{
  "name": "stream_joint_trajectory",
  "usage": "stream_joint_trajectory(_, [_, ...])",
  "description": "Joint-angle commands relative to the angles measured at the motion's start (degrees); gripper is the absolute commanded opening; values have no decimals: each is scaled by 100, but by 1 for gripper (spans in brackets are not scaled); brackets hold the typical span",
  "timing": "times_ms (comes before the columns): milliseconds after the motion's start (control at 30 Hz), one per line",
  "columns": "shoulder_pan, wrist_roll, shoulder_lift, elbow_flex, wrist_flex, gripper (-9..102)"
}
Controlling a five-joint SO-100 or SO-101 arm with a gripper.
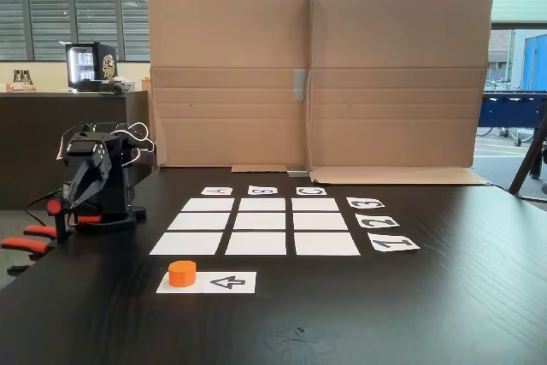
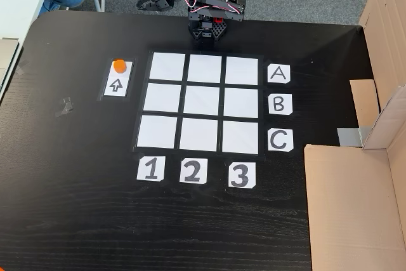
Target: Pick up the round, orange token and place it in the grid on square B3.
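The token [image 2: 119, 65] is seen resting on the white arrow strip [image 2: 117, 84], at the strip's end toward which the arrow points, at about nine o'clock of the grid [image 2: 199, 103] in the overhead-like fixed view; it is presumably set there as a fixed pickup spot. Square B3 [image 2: 241, 102] is left blank, beside the B card [image 2: 280, 103]. The arm is folded at twelve o'clock, its pincer [image 2: 146, 1] away from the token; it is shut.

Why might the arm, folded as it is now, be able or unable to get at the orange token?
Probably able: the token sits uncovered on the arrow strip, beside the grid, with nothing between it and the folded arm's gripper. Actual reach cannot be confirmed.
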Motion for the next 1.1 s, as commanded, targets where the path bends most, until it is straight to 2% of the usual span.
stream_joint_trajectory(0, [-114, 237, 18, 18, -97, -1])
stream_joint_trajectory(867, [-114, 220, 18, 0, -167, -1])
stream_joint_trajectory(1067, [-369, 220, -466, -1151, 721, -1])
